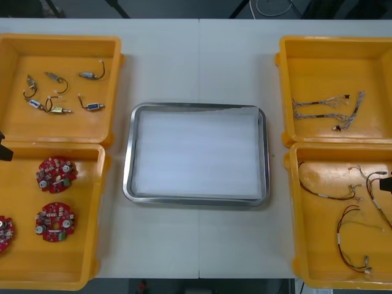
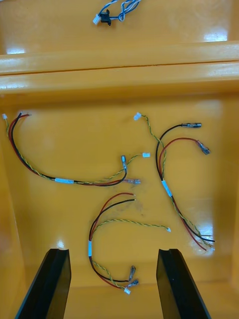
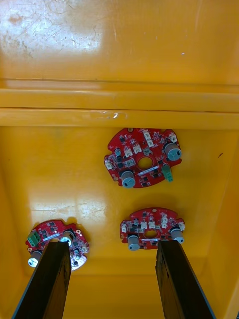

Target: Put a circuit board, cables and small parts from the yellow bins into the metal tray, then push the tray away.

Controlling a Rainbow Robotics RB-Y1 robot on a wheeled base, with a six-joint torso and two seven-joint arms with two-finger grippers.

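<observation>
Pale worktop (image 1: 196,61) carries the metal tray (image 1: 128,153) at its middle, white inside. Left gripper (image 3: 112,246) hangs released over the near-left yellow bin (image 3: 59,164), a circuit board (image 3: 152,229) nearer one finger; right gripper (image 2: 114,250) gapes above a red and yellow cable (image 2: 90,246) in the near-right yellow bin (image 2: 30,224). Advisable: sidestep to centre the board, descend squarely, clench gently on its rim.

A white-lined metal tray (image 1: 196,200) lies between four yellow bins (image 1: 37,245).

Bright overhead light glares off yellow bins (image 3: 119,60).
</observation>
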